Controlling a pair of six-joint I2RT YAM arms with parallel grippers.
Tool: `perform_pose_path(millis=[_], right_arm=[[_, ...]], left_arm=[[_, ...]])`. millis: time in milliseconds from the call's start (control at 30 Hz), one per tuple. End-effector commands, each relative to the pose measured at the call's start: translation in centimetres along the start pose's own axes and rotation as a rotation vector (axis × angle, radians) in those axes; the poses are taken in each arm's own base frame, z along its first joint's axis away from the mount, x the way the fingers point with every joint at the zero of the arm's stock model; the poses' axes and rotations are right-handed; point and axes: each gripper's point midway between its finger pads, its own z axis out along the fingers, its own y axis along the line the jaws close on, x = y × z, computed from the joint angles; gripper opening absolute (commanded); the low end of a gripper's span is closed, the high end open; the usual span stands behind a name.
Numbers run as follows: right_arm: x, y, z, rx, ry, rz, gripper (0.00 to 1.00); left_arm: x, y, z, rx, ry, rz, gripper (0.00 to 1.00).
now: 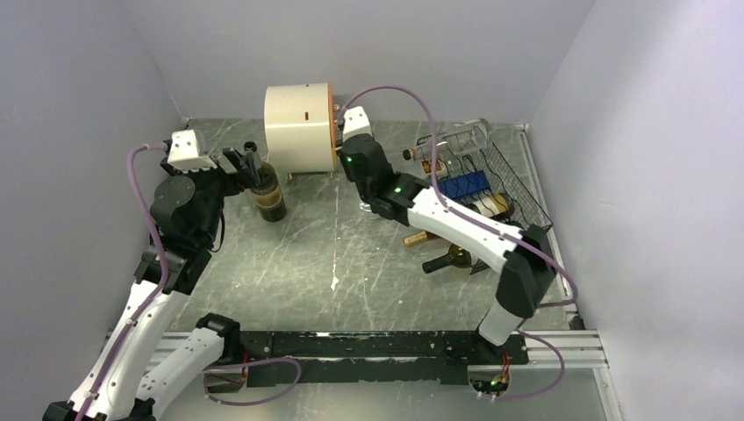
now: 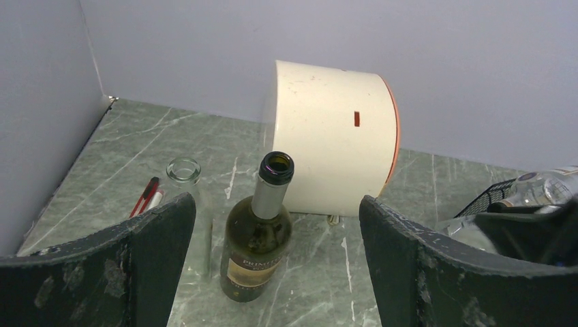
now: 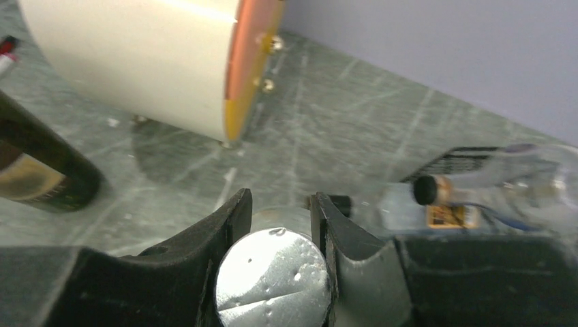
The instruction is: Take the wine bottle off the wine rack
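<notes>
Lab enclosure: bare walls, marbled table

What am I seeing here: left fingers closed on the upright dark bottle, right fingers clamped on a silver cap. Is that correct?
Not quite. The left fingers are open, not closed: they stand wide apart, with the upright dark bottle showing in the gap between them, untouched. The left wrist view shows this. The right fingers are indeed clamped on the silver cap.
</notes>
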Motion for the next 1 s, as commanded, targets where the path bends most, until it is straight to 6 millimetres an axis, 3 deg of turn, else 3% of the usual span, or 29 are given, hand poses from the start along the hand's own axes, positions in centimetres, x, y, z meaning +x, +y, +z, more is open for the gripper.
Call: perform_pose_path(millis=[0, 200, 500, 967], right_arm=[[-8.8, 3.0, 0.6, -0.109, -0.255, 0.273, 0.00], [-8.4, 8.0, 2.9, -0.196, -0.290, 0.364, 0.00], [-7.1, 13.5, 4.8, -0.215, -0.312, 0.264, 0.00], [-6.1, 16.4, 7.2, -0.210, -0.327, 0.210, 0.00]], left_arm=[[-1.5, 0.1, -0.2, -0.009, -0.050, -0.003, 0.93], [-1.6, 0.4, -0.2, -0.018, -0.054, -0.003, 0.93], [-1.7, 0.6, -0.3, -0.027, -0.059, 0.001, 0.93], [-1.8, 0.5, -0.3, -0.018, -0.064, 0.000, 0.93]])
